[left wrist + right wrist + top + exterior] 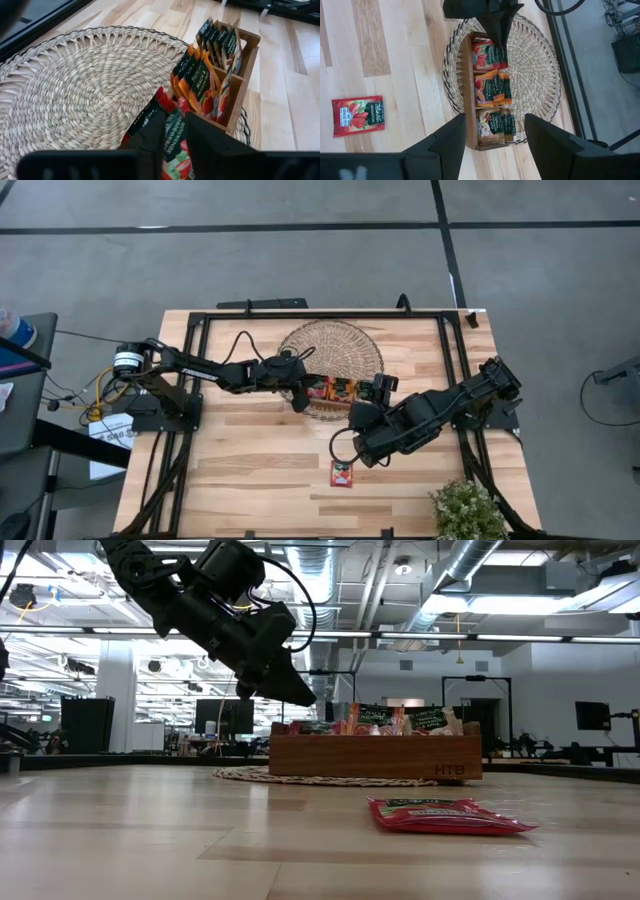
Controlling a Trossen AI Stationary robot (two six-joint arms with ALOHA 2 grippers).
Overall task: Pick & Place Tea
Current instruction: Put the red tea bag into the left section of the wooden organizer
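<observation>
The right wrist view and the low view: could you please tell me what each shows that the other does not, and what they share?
Only the right wrist view shows the tray's three compartments from above, with the left end effector at the end one holding red sachets, and the whole woven mat. Only the low view shows the room behind the table and the tray's side wall with its lettering. Both show the loose red sachet lying flat on the table, apart from the mat.
</observation>
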